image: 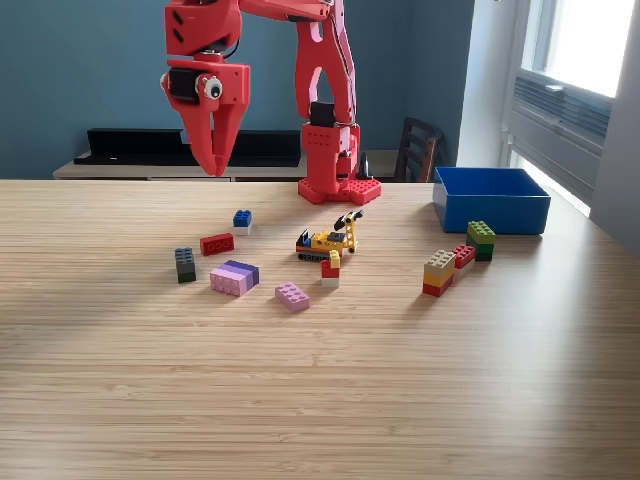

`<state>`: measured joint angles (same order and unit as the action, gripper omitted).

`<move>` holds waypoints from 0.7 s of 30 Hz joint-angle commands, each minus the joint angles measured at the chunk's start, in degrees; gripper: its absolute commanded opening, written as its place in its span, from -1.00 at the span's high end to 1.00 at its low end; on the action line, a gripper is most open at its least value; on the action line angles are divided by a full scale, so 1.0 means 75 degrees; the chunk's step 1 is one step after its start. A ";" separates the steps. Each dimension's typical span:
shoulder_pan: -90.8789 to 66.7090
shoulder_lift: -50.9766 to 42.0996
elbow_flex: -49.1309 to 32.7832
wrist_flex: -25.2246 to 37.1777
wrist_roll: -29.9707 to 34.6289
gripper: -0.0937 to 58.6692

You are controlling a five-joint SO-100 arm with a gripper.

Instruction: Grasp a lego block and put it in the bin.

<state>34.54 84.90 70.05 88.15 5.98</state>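
Nearest block: a small pink lego block (292, 296) lies alone on the wooden table (320, 400), closest to the camera.
Purple-pink block: a wider purple and pink block (234, 277) sits just behind it, toward the exterior view's left.
Dark block: a dark grey block (185, 264) stands left of that one, apart from it.
Red block: a flat red block (216, 244) lies a little farther back, with a blue and white block (242, 220) behind it.
Centre cluster: a small yellow and black lego vehicle (328, 240) rests mid-table, with a red and white piece (330, 268) just in front of it.
Right cluster: stacked blocks in tan, yellow and red (438, 272) touch a small red piece (464, 256) and a green-topped stack (481, 240), all near the bin.
Bin: the blue bin (490, 200) sits at the far right of the exterior view; what it holds cannot be seen from here.
Gripper: the red gripper (215, 160) hangs well above the table at the back, pointing down, roughly over the red block's side.
Jaws: close together and tapering to a point, gripping nothing.
Step in hand: approach; no block is taken.
Next move: likely to part the jaws, descend over one block on the left, such as the red one, and line up across its narrow sides.
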 commanded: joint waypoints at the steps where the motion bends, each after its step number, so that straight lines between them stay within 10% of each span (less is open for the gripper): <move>1: 0.0680 0.0668 -0.0117 -0.0105 -0.0035 0.99; 21: 0.1664 0.0785 0.1195 -0.0152 -0.0223 0.93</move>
<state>46.85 84.90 78.05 88.15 4.39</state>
